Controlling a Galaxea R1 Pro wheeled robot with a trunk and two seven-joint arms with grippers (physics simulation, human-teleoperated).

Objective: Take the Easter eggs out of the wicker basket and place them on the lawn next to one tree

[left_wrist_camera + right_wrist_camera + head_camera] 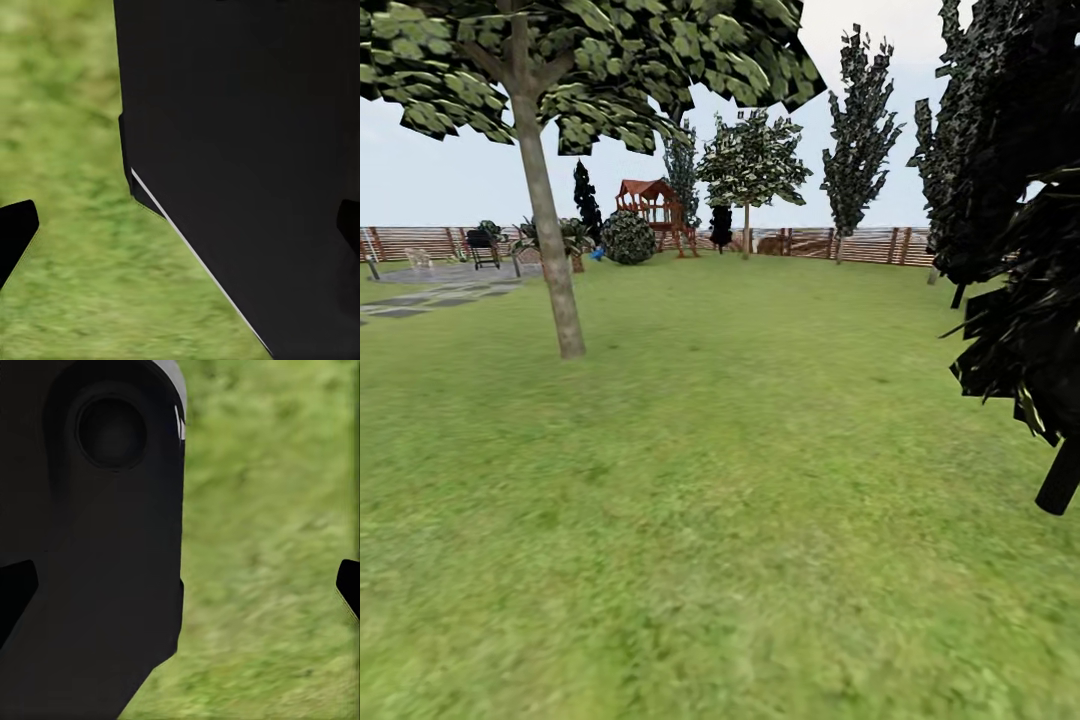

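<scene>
The wicker basket and the Easter eggs are out of view. The head view looks across the lawn [760, 500] of the garden. A tree [550, 260] with a thin grey-brown trunk stands at the left, a few metres ahead. In the left wrist view my left gripper [180, 225] is open, its dark fingertips [15, 232] wide apart with nothing between them; behind it are grass and a black part of my body. In the right wrist view my right gripper [180, 585] is likewise open and holds nothing.
A dark tree [1010, 250] crowds the right edge, its trunk [1060, 480] close by. Far back stand more trees [750, 170], a round bush [628, 238], a red playset [655, 210] and the slatted fence [860, 243]. A paved patio [440, 290] with a grill [482, 245] lies far left.
</scene>
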